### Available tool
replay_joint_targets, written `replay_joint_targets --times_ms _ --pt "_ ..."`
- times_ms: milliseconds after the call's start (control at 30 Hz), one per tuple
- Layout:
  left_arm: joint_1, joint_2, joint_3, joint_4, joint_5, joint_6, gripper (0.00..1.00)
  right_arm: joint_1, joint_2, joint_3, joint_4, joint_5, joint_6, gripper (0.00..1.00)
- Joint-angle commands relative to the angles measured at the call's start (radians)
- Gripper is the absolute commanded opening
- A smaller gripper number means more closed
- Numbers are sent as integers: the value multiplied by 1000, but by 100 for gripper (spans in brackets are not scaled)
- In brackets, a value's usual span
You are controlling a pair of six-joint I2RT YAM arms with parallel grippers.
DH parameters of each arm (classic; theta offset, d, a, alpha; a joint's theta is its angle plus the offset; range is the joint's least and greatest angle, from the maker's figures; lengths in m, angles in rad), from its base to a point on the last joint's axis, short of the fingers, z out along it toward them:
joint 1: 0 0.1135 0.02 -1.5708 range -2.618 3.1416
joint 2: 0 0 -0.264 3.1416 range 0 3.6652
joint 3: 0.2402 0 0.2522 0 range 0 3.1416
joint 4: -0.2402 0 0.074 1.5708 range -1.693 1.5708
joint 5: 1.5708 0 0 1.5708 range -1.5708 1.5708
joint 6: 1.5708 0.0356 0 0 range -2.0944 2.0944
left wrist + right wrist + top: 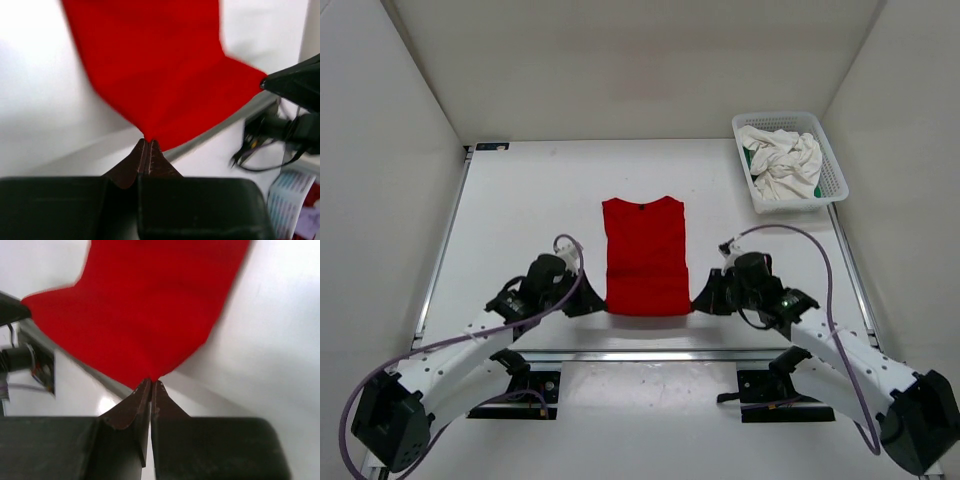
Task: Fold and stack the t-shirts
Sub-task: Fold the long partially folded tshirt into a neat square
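Left hand point(148, 142) is pinched shut on the near left corner of the red shirt point(643, 255); right hand point(151, 381) grips its near right corner. The shirt lies folded narrow mid-way across the bench point(520, 210). A crumpled white shirt point(782, 160) fills the basket point(834, 160) at the far right.

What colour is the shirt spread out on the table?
The shirt is plain bright red, clearest in the top external view.
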Motion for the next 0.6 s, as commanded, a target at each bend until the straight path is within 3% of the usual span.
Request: replay_joint_targets --times_ms 0,233,400,567 --pt "90 115 224 -41 4 100 0 -117 140 205 21 -42 -138 0" --pt "225 423 479 145 -93 131 0 -310 587 557 121 -111 -260 0" --pt "273 692 629 206 -203 136 0 -372 888 839 155 -150 -263 0" --pt "334 874 766 242 -197 113 0 -379 1142 1118 81 -185 -290 0"
